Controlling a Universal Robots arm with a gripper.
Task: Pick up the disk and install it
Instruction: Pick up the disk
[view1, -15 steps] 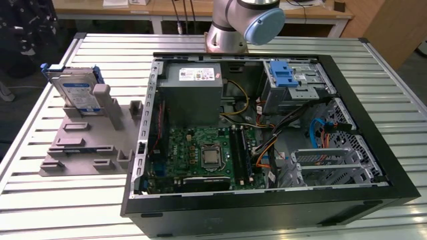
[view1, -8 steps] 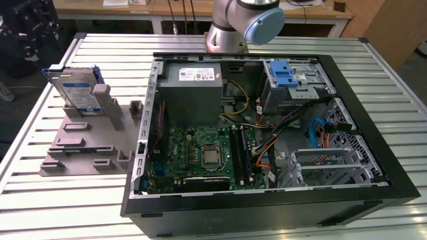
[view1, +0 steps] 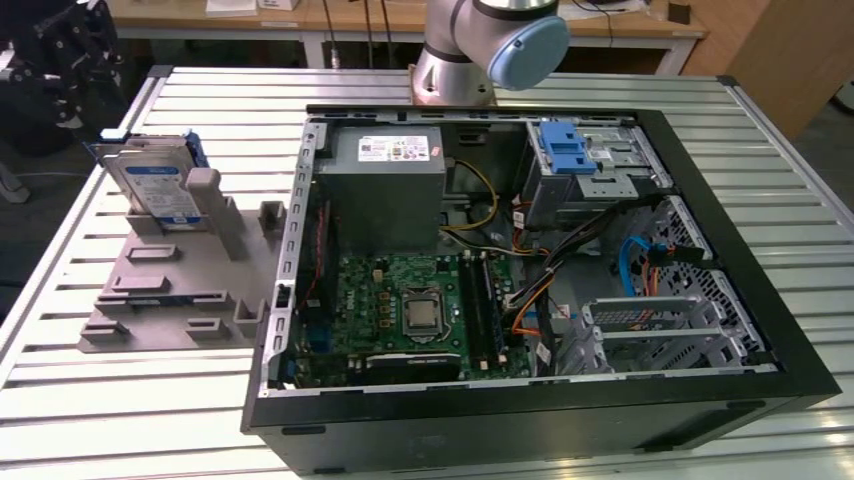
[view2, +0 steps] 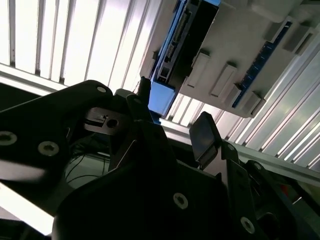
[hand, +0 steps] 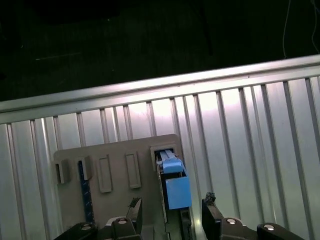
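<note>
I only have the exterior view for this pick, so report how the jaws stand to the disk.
Observer: In the first wrist view the gripper is open, with its jaws to either side of the disk and a gap showing on each side.
Operator: Now give me the disk's seating.
Observer: In the second wrist view the disk sits in the grey holder, with its connector edge bare and facing the gripper.

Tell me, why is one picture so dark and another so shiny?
In the second wrist view the tool is a black shadow shape against the glaring white table; in the first wrist view the background past the table is nearly black and its slats gleam; the exterior view is evenly lit, with the computer clear.
</note>
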